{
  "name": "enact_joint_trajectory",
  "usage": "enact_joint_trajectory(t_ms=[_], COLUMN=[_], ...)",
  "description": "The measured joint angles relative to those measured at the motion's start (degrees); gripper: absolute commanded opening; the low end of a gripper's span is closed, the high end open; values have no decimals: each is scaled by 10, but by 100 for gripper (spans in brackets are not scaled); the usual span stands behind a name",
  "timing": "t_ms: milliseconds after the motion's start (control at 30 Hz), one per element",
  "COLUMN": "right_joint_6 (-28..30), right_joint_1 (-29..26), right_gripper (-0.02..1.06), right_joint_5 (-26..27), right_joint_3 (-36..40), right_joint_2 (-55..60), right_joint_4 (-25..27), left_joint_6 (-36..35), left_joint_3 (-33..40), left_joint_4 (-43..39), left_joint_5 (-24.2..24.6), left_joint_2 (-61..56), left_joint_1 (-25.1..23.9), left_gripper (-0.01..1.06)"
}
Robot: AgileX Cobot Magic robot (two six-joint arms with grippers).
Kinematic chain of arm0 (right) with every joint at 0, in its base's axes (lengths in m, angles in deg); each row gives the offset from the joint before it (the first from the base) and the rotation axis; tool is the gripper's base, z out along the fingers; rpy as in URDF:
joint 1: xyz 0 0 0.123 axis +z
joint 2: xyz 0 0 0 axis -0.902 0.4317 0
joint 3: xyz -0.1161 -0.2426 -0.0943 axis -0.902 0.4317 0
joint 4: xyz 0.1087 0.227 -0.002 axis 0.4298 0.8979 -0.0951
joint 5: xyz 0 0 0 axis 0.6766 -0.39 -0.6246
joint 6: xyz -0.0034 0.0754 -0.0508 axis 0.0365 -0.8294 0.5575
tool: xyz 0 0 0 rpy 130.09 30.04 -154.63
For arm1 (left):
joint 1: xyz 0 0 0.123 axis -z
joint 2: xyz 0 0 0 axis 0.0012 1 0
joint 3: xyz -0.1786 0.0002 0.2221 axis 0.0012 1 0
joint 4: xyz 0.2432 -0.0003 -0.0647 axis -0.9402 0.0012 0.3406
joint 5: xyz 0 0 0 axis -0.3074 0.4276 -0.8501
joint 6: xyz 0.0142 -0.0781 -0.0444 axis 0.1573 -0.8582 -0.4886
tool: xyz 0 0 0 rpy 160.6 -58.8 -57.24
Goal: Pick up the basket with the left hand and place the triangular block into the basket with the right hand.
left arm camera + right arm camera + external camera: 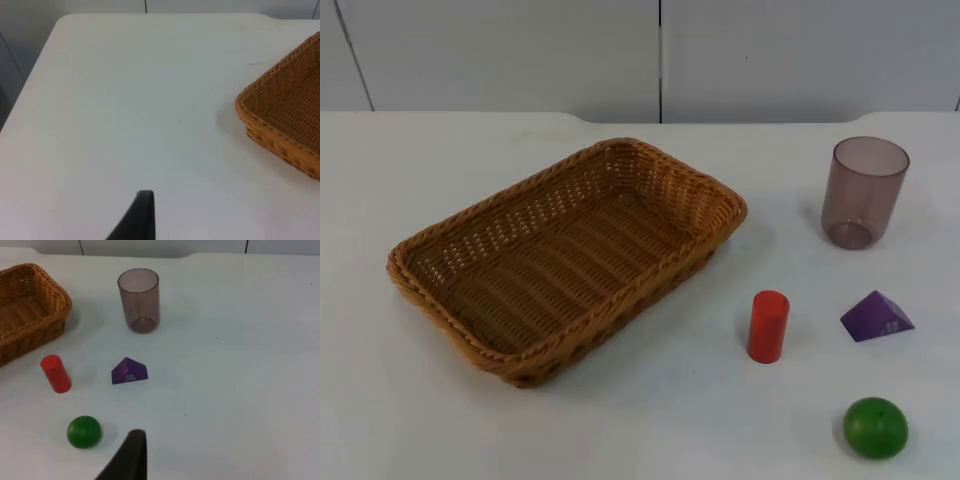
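**Basket and blocks at rest on the table**

In the top view the woven wicker basket point(565, 260) sits at centre left of the frame, rectangular, with a braided rim, resting on the white table point(650, 420). The purple triangular block point(876, 317) lies at lower right, well apart from the basket. Just left of it stands an upright red cylinder point(768, 326). A glossy green ball point(875, 428) lies below the block. A translucent purple-tinted cup point(863, 192) stands above it.

The left wrist view adds one black fingertip of the left gripper point(137, 217) over bare table, near a basket corner. The right wrist view adds a fingertip of the right gripper point(131, 457), beside the ball. Whether either gripper is apart or together cannot be told.
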Motion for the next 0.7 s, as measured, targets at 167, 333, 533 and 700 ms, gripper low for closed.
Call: enact_joint_trajectory(t_ms=[167, 333, 533, 700], right_joint_6=[0, 0, 0, 0], right_joint_1=[0, 0, 0, 0], right_gripper=[105, 105, 105, 105], right_joint_5=[21, 58, 118, 153], right_joint_3=[-28, -66, -113, -142], right_joint_2=[35, 126, 281, 388], right_joint_4=[0, 0, 0, 0], left_joint_6=[0, 0, 0, 0], left_joint_3=[-16, -49, -86, -99], left_joint_4=[18, 35, 38, 41], left_joint_5=[2, -14, -41, -80], left_joint_2=[28, 118, 262, 365], left_joint_1=[0, 0, 0, 0], left_gripper=[105, 105, 105, 105])
